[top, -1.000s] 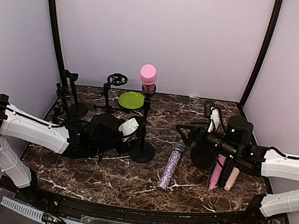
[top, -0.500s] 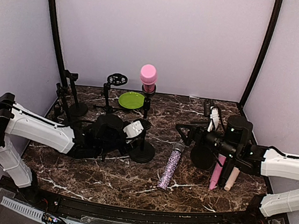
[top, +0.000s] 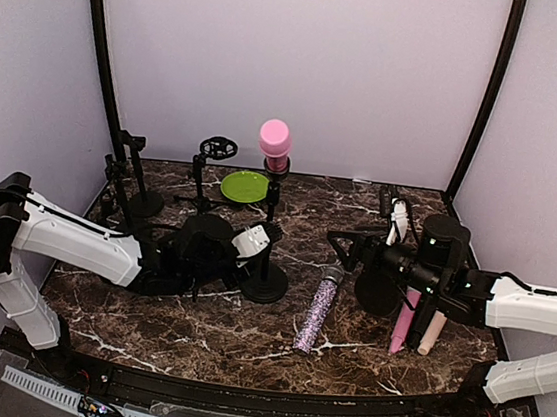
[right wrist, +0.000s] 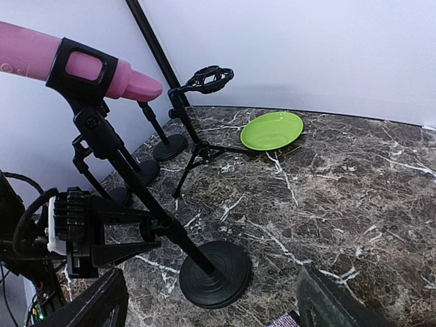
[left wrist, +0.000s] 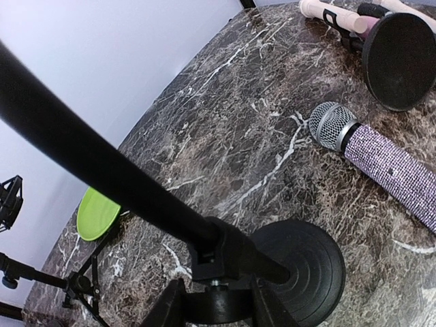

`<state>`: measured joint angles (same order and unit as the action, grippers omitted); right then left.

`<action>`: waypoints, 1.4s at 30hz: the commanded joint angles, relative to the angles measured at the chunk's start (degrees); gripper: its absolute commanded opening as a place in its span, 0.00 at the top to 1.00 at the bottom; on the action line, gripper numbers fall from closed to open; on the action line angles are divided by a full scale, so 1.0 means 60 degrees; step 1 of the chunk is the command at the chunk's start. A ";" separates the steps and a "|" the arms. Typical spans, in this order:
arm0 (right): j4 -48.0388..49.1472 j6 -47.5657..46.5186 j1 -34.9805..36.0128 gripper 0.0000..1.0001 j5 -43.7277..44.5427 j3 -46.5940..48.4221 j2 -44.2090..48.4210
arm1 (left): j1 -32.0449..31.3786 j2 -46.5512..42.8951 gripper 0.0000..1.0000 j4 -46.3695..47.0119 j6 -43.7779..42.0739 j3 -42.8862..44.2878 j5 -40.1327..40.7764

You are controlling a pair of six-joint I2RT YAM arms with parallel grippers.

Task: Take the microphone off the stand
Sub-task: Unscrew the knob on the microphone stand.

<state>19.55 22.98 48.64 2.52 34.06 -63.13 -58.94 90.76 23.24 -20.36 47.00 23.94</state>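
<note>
Finding the stand [top: 265, 288] at the middle of the bench [top: 224, 335], carrying the microphone [top: 275, 140] on its top. Seeing a plate [top: 245, 186] lying behind it by the back edge, with a tripod [top: 207, 172] standing just left of the plate and more stands [top: 144, 200] crowding the back left corner. Noting a second microphone [top: 315, 311] lying right of the stand's foot, toward the front edge. Spotting a round base [left wrist: 398, 61] further right, and two more microphones [top: 405, 322] lying side by side just beyond it, nearer the right edge.
</note>
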 commanded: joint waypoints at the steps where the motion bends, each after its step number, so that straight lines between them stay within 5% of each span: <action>1: 0.0233 -0.0051 0.0068 0.13 0.0064 0.0285 -0.0043 | -0.0029 -0.0154 0.73 0.0126 0.0415 0.0070 0.0032; 9: 0.0282 -0.0051 0.0067 0.13 -0.0062 0.0312 -0.0094 | 0.0225 -0.0455 0.77 -0.0132 0.1939 -0.0224 -0.1251; 25: 0.0248 0.0034 0.0067 0.13 -0.0131 0.0255 0.0060 | 0.1876 -0.0815 0.79 0.0484 0.5871 -0.0969 -0.5986; 32: 0.0177 0.0051 0.0067 0.13 -0.0123 0.0201 0.0184 | 0.2303 -0.0833 0.78 0.0763 0.6859 -0.1166 -0.6801; 42: 0.0265 0.0097 0.0076 0.13 -0.0172 0.0066 0.0319 | 0.2308 -0.1045 0.54 0.0129 0.5922 -0.0583 -0.6472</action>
<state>19.46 23.07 48.64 2.11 34.06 -62.33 -45.47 87.09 27.05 17.76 41.54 -15.44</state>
